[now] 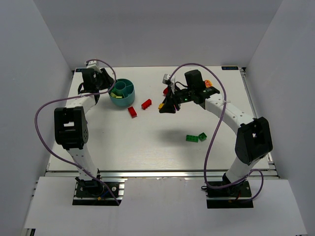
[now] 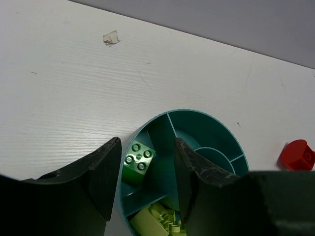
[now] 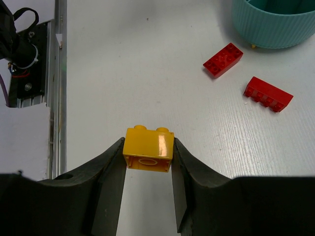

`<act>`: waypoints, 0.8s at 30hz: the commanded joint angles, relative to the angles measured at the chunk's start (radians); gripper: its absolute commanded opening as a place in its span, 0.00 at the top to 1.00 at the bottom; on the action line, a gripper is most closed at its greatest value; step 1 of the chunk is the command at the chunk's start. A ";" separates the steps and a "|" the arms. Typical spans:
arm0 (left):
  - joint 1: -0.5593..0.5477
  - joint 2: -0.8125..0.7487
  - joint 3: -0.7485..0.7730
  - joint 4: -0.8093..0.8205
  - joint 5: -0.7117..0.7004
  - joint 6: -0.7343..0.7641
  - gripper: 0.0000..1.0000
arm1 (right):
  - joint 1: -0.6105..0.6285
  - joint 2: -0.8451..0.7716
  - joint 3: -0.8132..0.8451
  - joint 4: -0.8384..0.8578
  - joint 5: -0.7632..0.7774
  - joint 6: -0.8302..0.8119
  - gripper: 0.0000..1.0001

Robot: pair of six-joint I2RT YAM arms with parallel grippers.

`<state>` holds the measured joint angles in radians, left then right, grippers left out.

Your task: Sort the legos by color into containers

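Above the table (image 1: 147, 142), a yellow brick (image 3: 148, 150) is clenched by the right gripper (image 3: 147, 145), its long axis spanning the jaws. The left gripper (image 2: 147, 145) is held released over the teal cup (image 2: 206, 125), where a green brick (image 2: 139, 157) lies.

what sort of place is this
Probably a robot lab cell: white table boxed by plain white walls, left arm and right arm bolted at its edge, legos and a teal cup.
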<state>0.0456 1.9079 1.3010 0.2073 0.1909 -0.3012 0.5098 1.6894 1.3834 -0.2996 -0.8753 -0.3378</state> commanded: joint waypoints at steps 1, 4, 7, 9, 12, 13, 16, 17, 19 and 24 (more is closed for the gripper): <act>0.000 -0.036 -0.006 -0.009 -0.010 -0.001 0.43 | -0.005 -0.034 -0.003 -0.007 -0.027 -0.014 1.00; 0.002 -0.052 -0.002 -0.005 -0.010 -0.012 0.44 | -0.005 -0.037 -0.003 -0.007 -0.027 -0.015 1.00; 0.000 -0.093 0.014 -0.017 -0.033 -0.038 0.49 | -0.005 -0.040 0.003 -0.010 -0.021 -0.018 1.00; 0.002 -0.127 0.029 -0.048 -0.047 -0.067 0.61 | -0.005 -0.042 0.008 -0.016 -0.013 -0.027 1.00; 0.013 -0.213 0.014 -0.092 -0.048 -0.128 0.69 | -0.005 -0.043 0.019 -0.021 0.022 -0.047 1.00; 0.016 -0.237 0.003 -0.109 -0.041 -0.145 0.67 | -0.005 -0.045 0.023 -0.021 0.041 -0.053 1.00; 0.039 -0.345 -0.063 -0.183 0.010 -0.190 0.49 | -0.002 -0.042 0.029 0.026 0.071 -0.061 1.00; 0.051 -0.410 -0.089 -0.201 0.022 -0.211 0.44 | -0.001 -0.037 0.042 0.039 0.078 -0.063 1.00; 0.068 -0.483 -0.185 -0.218 0.035 -0.231 0.34 | 0.007 -0.021 0.052 0.104 0.088 -0.075 1.00; 0.089 -0.749 -0.418 -0.276 0.028 -0.299 0.23 | 0.047 0.035 0.074 0.296 0.084 -0.099 1.00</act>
<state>0.1333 1.2652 0.9874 0.0204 0.2024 -0.5411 0.5266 1.6970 1.3899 -0.1768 -0.7944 -0.4007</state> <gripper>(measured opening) 0.760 0.432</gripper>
